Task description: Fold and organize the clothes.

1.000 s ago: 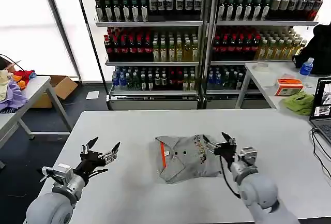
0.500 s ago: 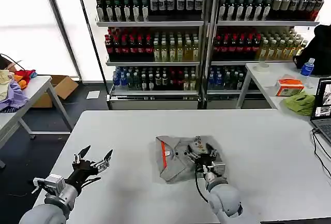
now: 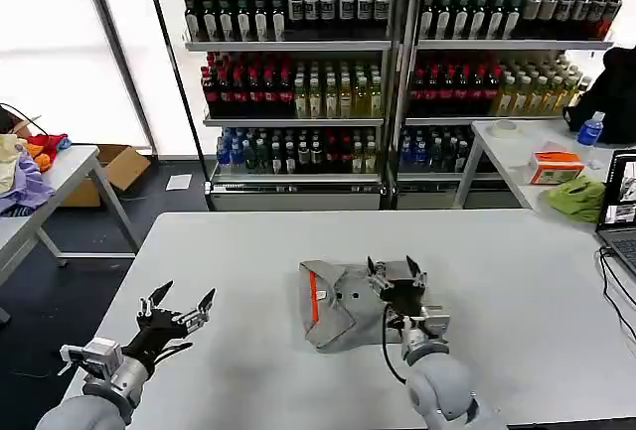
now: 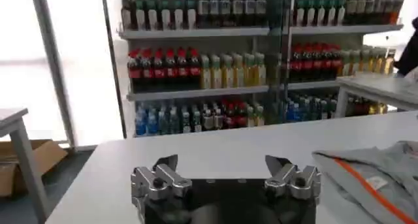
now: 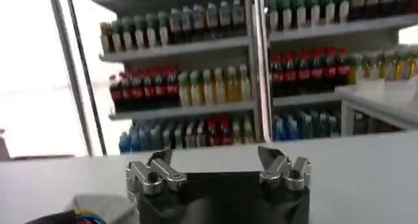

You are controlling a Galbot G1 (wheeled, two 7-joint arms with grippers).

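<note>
Shirt, folded on the tabletop, looked light, limp, best pinched at an edge; right tool hung spread above it, left tool spread, idle.

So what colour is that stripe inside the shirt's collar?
Orange, against the light grey shirt; the head view shows it best.

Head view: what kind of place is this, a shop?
Probably a test room dressed like a shop, not a real one. Shelves of bottled drinks line the back, but plain white tables fill the floor, one with a folded shirt, another with a laptop.
</note>
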